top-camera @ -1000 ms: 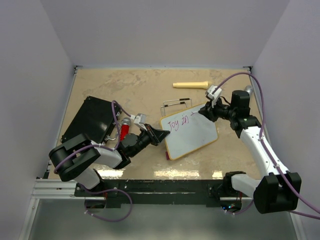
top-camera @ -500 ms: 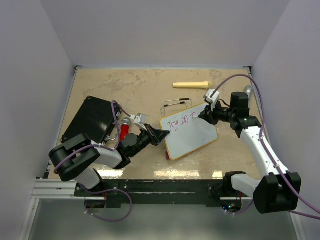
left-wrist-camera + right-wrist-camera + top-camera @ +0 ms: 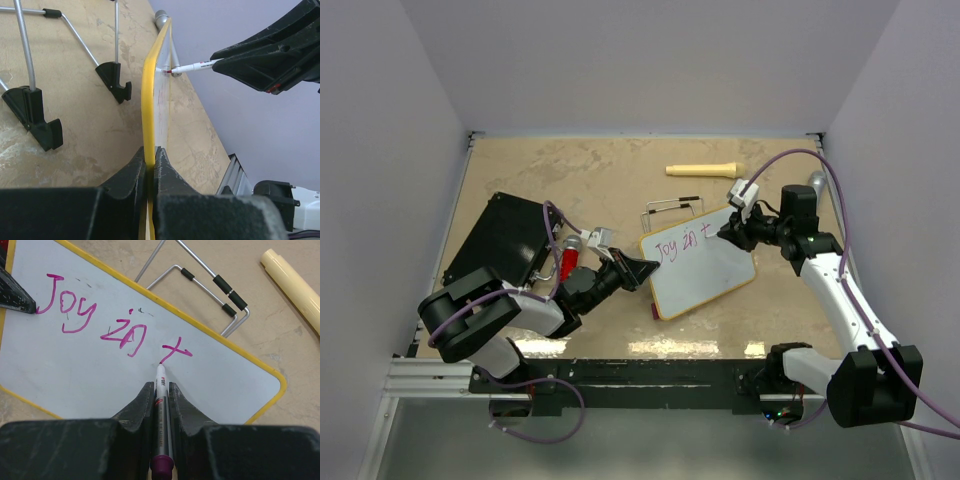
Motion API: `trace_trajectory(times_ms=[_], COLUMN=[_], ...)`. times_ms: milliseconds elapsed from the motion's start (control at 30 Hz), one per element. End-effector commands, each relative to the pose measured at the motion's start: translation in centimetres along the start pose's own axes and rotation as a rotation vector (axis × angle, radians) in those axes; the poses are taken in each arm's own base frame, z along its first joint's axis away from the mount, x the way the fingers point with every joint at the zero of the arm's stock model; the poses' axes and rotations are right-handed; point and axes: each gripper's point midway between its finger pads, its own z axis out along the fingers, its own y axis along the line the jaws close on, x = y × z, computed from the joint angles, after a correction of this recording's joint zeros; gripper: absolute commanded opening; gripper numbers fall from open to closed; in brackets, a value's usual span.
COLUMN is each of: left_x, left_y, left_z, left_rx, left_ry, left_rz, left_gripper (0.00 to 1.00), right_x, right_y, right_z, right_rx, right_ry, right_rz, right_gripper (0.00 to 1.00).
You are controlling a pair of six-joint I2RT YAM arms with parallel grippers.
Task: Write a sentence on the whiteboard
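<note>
The right gripper [image 3: 160,387] clamps the slim white marker [image 3: 161,407], tip just ahead touching the small yellow-rimmed whiteboard [image 3: 75,375] at the "t" of the pink handwritten sentence [image 3: 121,335]; press lightly, stroke evenly; the left gripper [image 3: 150,156] pinches the board's rim, so brace firmly.
</note>
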Motion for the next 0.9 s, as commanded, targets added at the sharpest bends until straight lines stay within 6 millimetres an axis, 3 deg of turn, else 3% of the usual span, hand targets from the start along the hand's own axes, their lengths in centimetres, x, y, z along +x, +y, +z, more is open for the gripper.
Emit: trace_trajectory(times_ms=[0,433,867], left_x=[0.6,0.8,0.8], left_y=[-0.1,0.0,0.0], left_z=[0.0,-0.1,-0.1], left_rx=[0.026,0.021,0.022], left_ry=[0.023,0.030,0.029], left_rz=[0.089,0.085,0.083], left_gripper=[0.00,0.00,0.00], right_x=[-0.1,-0.7,-2.9], right_y=[-0.7,-1.0,-0.7], right_z=[-0.3,-0.5,-1.6], right_rx=[0.046,0.064,0.066], right_ry=[0.014,-0.002,-0.082], right_rz=[-0.007,-0.007,-0.032], right_gripper=[0.00,0.00,0.00])
